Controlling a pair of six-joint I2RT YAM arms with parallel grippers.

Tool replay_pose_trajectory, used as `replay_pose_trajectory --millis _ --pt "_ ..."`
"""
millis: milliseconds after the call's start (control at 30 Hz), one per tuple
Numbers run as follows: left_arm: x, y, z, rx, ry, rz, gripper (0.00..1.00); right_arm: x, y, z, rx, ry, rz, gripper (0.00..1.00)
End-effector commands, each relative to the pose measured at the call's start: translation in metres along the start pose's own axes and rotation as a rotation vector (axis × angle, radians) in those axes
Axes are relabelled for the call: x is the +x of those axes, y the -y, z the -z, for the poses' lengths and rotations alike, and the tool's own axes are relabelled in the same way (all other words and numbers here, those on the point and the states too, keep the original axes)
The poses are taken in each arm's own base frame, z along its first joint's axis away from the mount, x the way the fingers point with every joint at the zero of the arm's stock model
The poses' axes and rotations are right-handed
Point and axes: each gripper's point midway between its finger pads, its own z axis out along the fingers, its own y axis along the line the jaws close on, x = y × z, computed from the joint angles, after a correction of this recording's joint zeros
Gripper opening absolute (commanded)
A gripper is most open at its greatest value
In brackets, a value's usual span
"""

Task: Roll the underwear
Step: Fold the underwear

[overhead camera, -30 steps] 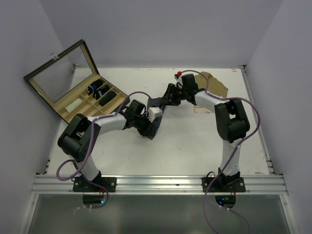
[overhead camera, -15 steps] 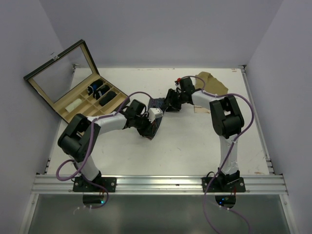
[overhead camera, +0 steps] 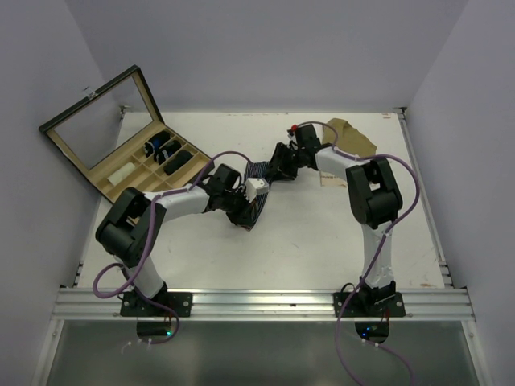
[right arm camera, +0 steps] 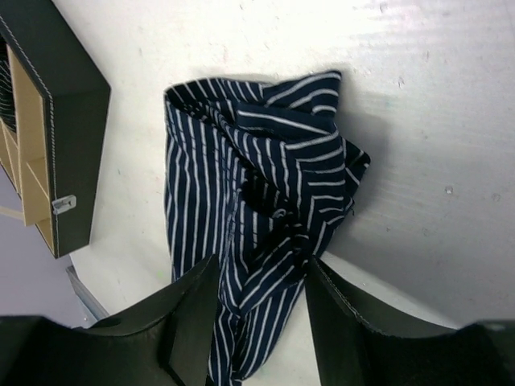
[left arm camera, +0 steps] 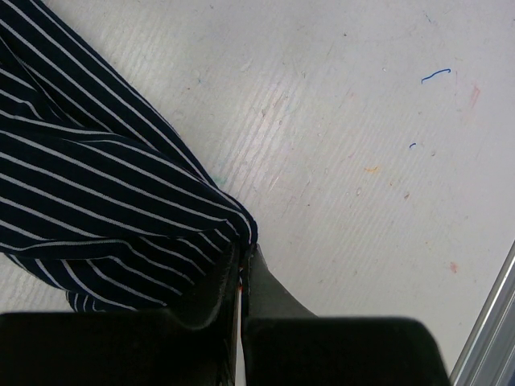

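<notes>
One pair of navy, white-striped cloth underwear [overhead camera: 259, 209] lies crumpled near the middle of the white bench [overhead camera: 322, 233], between the two arms' wrists. The left jaws are pressed shut on a corner of it, low against the bench. The right jaws stand partly apart at its far end, bunched cloth lying between them. Well to the left sits an open black-and-tan compartmented box [overhead camera: 96, 121] with a glass lid. A crumpled tan cloth [overhead camera: 354, 137] lies far right.
</notes>
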Motion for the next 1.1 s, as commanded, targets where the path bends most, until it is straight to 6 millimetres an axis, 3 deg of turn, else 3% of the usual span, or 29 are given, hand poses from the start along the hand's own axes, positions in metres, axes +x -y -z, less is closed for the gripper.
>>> replay_pose_trajectory --millis 0,233,367,533,633,767,833,1067 --pt "0.059 -0.004 -0.003 -0.035 -0.201 0.065 0.00 -0.024 -0.025 0.015 -0.014 0.071 0.022 0.52" --pt "0.059 -0.005 -0.003 -0.034 -0.203 0.068 0.00 -0.029 -0.026 0.011 0.004 0.063 0.023 0.52" --pt "0.059 -0.004 -0.004 -0.032 -0.203 0.067 0.00 -0.018 -0.010 0.000 0.064 0.005 0.018 0.52" --pt "0.061 -0.004 -0.004 -0.031 -0.207 0.069 0.00 -0.013 -0.007 -0.006 0.068 -0.018 0.012 0.51" --pt "0.061 -0.004 -0.004 -0.032 -0.205 0.069 0.00 -0.014 -0.008 -0.007 0.062 -0.022 0.012 0.45" --pt "0.060 -0.005 -0.003 -0.034 -0.203 0.068 0.00 -0.016 -0.014 -0.004 0.045 -0.013 0.033 0.22" --pt "0.060 -0.005 -0.003 -0.037 -0.206 0.062 0.00 -0.021 -0.019 0.001 0.032 0.008 0.054 0.16" --pt "0.061 -0.006 -0.003 -0.040 -0.216 0.063 0.00 -0.029 -0.025 0.008 0.039 0.029 0.104 0.11"
